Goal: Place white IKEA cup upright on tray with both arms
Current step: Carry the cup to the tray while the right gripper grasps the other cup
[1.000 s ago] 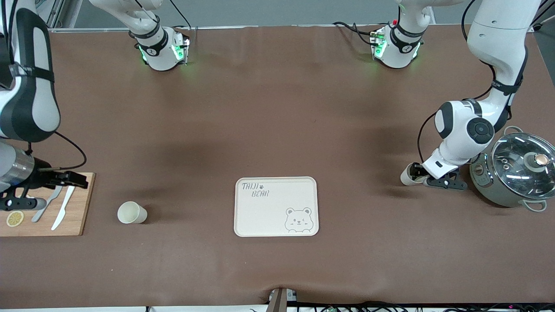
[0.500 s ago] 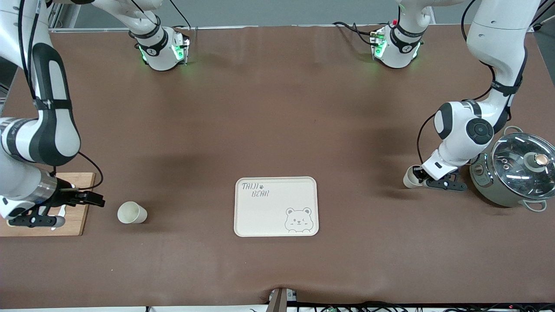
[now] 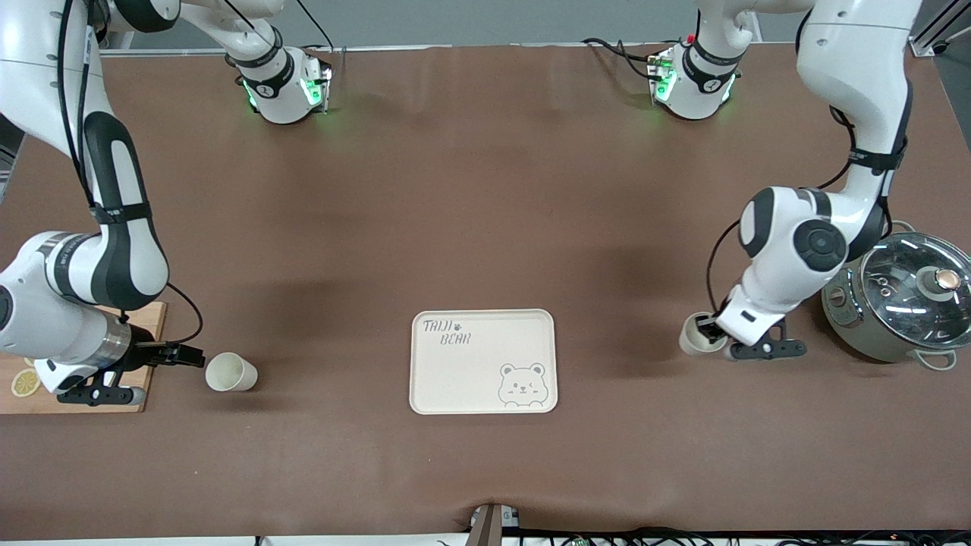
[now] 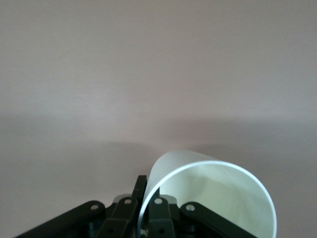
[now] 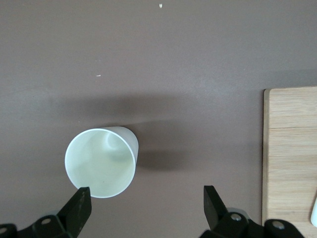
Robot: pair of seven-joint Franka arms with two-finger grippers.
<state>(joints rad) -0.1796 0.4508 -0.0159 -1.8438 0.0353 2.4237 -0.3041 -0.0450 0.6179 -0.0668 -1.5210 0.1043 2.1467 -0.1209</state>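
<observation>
The cream-white tray (image 3: 466,375) lies flat at the middle of the table, nothing on it. One white cup (image 3: 694,337) hangs low over the table between the tray and the pot. My left gripper (image 3: 711,327) is shut on its rim; one finger (image 4: 140,186) sits outside the wall, the other inside the cup (image 4: 213,193). A second white cup (image 3: 230,372) stands upright toward the right arm's end. Its mouth (image 5: 100,162) faces up; my right gripper (image 3: 187,354) stands open (image 5: 146,198) just short of the cup, touching nothing.
A steel pot with a glass lid (image 3: 903,303) stands close beside the left arm's wrist. A wooden cutting board (image 3: 15,402) with a lemon slice (image 3: 25,383) lies under the right arm, its edge (image 5: 292,158) beside the right gripper.
The left gripper closed on the cup's rim and carried it a little toward the tray. The right gripper moved off the cutting board toward the standing cup.
</observation>
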